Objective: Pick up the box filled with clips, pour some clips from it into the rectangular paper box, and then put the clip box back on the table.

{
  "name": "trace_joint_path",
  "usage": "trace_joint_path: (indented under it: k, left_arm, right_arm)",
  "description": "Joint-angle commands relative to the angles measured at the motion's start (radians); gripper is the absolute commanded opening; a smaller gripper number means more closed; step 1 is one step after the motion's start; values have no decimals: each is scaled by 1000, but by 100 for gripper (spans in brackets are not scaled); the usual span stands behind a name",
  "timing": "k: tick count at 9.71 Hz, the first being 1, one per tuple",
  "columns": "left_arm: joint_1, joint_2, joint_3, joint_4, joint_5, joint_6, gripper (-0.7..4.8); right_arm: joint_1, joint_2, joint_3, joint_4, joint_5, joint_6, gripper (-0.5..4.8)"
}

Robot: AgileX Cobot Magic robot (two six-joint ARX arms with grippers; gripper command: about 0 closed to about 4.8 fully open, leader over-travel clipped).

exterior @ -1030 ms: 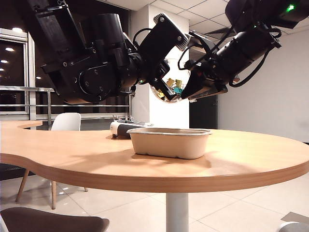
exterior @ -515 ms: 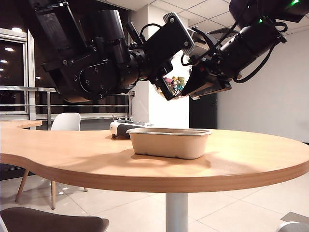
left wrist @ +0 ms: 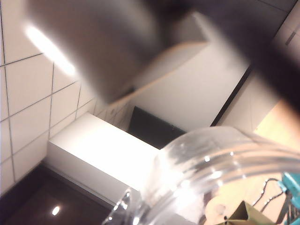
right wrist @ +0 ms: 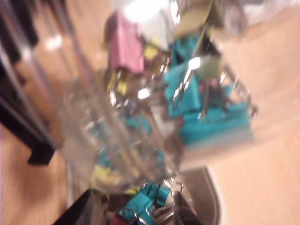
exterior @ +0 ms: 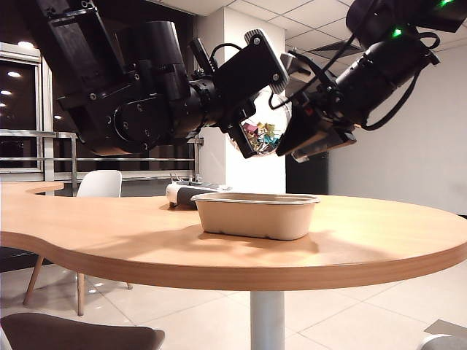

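Clips (exterior: 260,135), pink, yellow, green and teal with silver wire handles, are sitting inside the box filled with clips (exterior: 257,138), a clear round jar that is hanging in the air above the rectangular paper box (exterior: 255,215), tipped over on its side. The left gripper (exterior: 244,135) is reaching in from the left above the paper box and is clamping the jar, its jaws drawn tight on it. In the left wrist view the jar's clear rim (left wrist: 211,159) is filling the near field, with a teal clip (left wrist: 290,185) showing at the edge and a dark, blurred part of the arm crossing in front. The right gripper (exterior: 310,138) is hanging just beside the jar on its other side, also above the paper box; its jaws are partly open. The right wrist view is looking straight at the blurred jar wall (right wrist: 117,136), with a pink clip (right wrist: 124,49) and teal clips (right wrist: 211,117) pressed against it. The paper box is resting on the table (exterior: 365,248), and a dark grey and white device (exterior: 186,194) is lying on the table just behind the paper box.
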Motion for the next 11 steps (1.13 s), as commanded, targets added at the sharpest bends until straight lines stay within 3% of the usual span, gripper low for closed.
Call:
trace_joint_path:
  k: [1,2,3,5,7,11]
  left_arm:
    - [1,-7,3,-3,34,70,-6]
    - [1,-7,3,-42,55,139,-5]
    - [1,-7,3,-42,55,146,-6]
    - [1,-7,3,-41,52,229,-6]
    - [0,-28,3,-39,51,270,-6]
    - [0,-37,2,-25,44,239,-5]
  right_arm:
    - [0,-13,6,-5,39,-21,170]
    - [0,-18,5,-17,157,-17,83]
    - [0,-19,5,-16,153,-17,73]
    - [0,-18,5,43,76,-19,72]
    - [-1,-16,5,143,121,-18,71]
    - [-1,-16,5,82,46,-18,76]
